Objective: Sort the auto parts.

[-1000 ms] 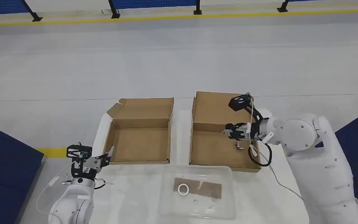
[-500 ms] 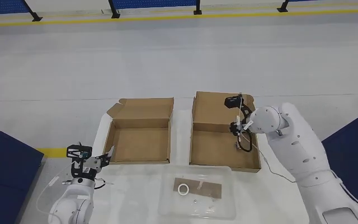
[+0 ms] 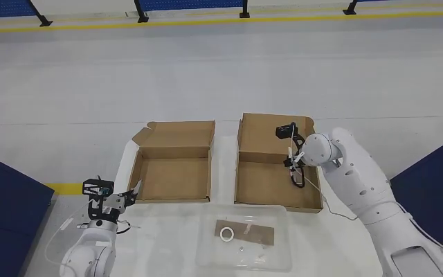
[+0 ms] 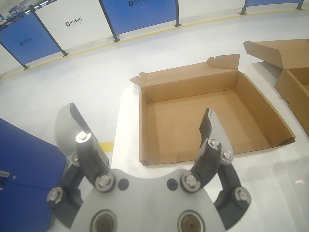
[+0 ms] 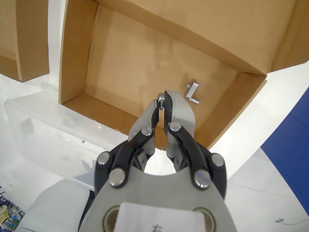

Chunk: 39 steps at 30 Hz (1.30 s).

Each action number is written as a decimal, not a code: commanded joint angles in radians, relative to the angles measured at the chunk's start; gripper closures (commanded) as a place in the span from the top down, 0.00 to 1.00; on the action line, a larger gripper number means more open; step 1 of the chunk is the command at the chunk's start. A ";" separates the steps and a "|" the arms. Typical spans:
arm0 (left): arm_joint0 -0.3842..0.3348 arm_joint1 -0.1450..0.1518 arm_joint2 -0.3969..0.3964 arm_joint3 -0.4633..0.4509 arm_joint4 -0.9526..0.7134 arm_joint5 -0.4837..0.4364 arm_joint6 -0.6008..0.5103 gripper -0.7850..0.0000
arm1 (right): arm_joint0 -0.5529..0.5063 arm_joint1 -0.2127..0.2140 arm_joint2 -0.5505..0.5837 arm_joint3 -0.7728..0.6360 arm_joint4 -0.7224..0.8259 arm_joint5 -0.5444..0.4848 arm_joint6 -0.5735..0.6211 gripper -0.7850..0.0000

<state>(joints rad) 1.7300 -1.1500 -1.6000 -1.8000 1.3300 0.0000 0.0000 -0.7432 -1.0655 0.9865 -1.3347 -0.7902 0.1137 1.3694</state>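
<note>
The right hand (image 5: pixel 161 98) is pinched nearly shut on a small screw (image 5: pixel 160 102), its shank clamped upright between the fingertips, as the right wrist view makes plain. From the top view the same hand (image 3: pixel 297 180) reads as a dark shape pointing down over the right cardboard box (image 3: pixel 266 185), and what it grips is too small to tell there. The hand hangs above the box floor, toward the wall nearest the worktop's right edge, clear of the cardboard. Just beside it on that floor lies an L-shaped metal bracket (image 5: pixel 192 91), flat and apart from the fingers. This box (image 5: pixel 125 56) sits toward the far right of the worktop (image 3: pixel 173 228), its lid flap standing open at the back. The left hand (image 4: pixel 140 114) is spread wide with nothing between its fingers, and the top view places it (image 3: pixel 129 194) at the worktop's left edge near the front corner. Ahead of it stands the left cardboard box (image 4: pixel 188 83), open, toward the far left of the worktop (image 3: pixel 173 179). A clear plastic tray (image 3: pixel 242 206) lies along the near edge, just in front of the boxes, holding a cardboard strip (image 3: pixel 252 233), a white ring (image 3: pixel 226 235) and a few tiny parts.
</note>
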 commanded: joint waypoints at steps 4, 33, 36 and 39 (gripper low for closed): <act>0.000 0.000 0.000 0.000 0.000 0.000 0.000 1.00 | -0.014 -0.010 -0.037 0.044 -0.027 0.019 -0.040 0.00; 0.000 0.000 0.000 0.000 0.000 0.000 0.000 1.00 | 0.184 -0.165 -0.240 0.550 0.083 0.029 -0.182 0.00; 0.000 0.000 0.000 0.000 0.000 0.000 0.000 1.00 | 0.190 -0.177 -0.248 0.581 0.092 0.026 -0.197 0.00; 0.000 0.000 0.000 0.000 0.000 0.000 0.000 1.00 | 0.196 -0.189 -0.258 0.608 0.093 0.026 -0.207 0.00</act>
<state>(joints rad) 1.7300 -1.1500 -1.6000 -1.8000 1.3300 0.0000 0.0000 -0.5492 -1.2510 0.7320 -0.7348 -0.6954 0.1380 1.1648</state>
